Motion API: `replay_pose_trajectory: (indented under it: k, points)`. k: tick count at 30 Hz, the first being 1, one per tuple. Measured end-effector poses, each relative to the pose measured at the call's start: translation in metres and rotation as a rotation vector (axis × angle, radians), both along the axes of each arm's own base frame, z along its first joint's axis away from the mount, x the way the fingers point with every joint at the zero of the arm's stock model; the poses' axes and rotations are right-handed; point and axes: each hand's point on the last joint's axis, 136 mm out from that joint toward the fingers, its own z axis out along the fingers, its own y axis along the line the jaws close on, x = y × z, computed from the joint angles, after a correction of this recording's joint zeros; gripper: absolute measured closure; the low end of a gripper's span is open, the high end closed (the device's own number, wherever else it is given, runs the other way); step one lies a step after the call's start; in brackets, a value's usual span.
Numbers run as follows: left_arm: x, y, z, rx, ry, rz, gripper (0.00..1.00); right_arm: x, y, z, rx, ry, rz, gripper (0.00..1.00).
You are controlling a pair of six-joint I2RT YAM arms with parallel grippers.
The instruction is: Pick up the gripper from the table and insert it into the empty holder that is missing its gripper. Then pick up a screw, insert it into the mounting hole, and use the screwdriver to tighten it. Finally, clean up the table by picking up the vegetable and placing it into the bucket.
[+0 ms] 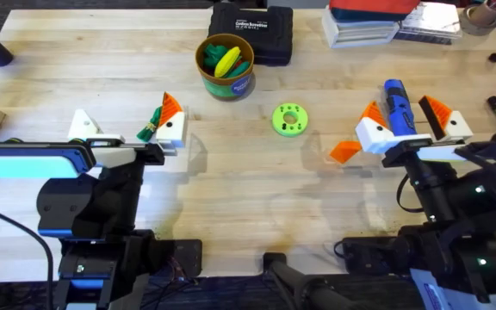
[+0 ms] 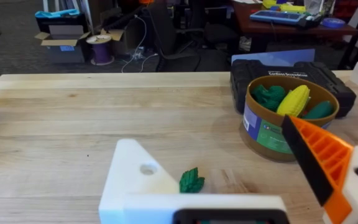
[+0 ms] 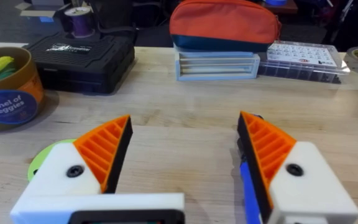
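I note the left gripper (image 1: 126, 127) spread wide, holder (image 1: 83, 126) bare. Vegetable (image 1: 151, 126) lies btwn its fingers on the table (image 1: 231, 198). Bucket (image 1: 225, 66) sits beyond. Loose orange gripper (image 1: 345, 151) just left of the right gripper (image 1: 405, 119), also wide, screwdriver (image 1: 396, 105) btwn fingers.

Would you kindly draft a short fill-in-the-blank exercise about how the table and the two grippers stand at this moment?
1. The left gripper carries only ____ orange finger; its other mount, the holder, is bare.
2. The loose orange gripper lies on the ____.
3. The vegetable lies on the table, not yet in the ____.
4. The blue screwdriver lies between the fingers of the ____ gripper.

Missing words: one; table; bucket; right
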Motion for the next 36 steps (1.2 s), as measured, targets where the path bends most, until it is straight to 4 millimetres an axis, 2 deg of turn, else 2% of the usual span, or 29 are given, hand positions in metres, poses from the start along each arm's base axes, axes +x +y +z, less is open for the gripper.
replay_pose_trajectory:
  k: [13, 15, 17, 20, 23, 26, 29, 32, 36]
  points:
    - [-0.002, 0.001, 0.005, 0.0, 0.012, 0.003, 0.015, -0.003, -0.004, -0.003, 0.003, 0.05, -0.023, 0.007]
    - [-0.006, 0.002, 0.021, 0.0, 0.012, 0.013, 0.015, -0.009, -0.004, -0.005, 0.008, 0.108, -0.024, 0.007]
    - [-0.011, 0.004, 0.048, 0.0, 0.013, 0.023, 0.015, -0.015, -0.004, 0.0, 0.01, 0.164, -0.025, 0.007]
    - [-0.02, 0.005, 0.084, 0.001, 0.072, 0.028, 0.015, -0.023, -0.004, 0.026, 0.011, 0.202, -0.026, 0.007]
    - [-0.023, 0.005, 0.098, 0.01, 0.231, 0.03, 0.015, -0.028, -0.004, 0.06, 0.011, 0.224, -0.026, 0.007]
    - [-0.024, 0.006, 0.09, 0.038, 0.45, 0.024, 0.015, -0.029, -0.004, 0.088, 0.011, 0.25, -0.026, 0.009]
    - [-0.017, 0.005, 0.077, 0.062, 0.634, 0.014, 0.015, -0.025, -0.004, 0.105, 0.01, 0.266, -0.026, 0.009]
    - [-0.001, 0.006, 0.063, 0.077, 0.741, 0.012, 0.016, -0.02, -0.004, 0.108, 0.01, 0.281, -0.026, 0.009]
    - [0.013, 0.01, 0.034, 0.095, 0.871, 0.026, 0.016, -0.019, -0.004, 0.104, 0.01, 0.298, -0.026, 0.009]
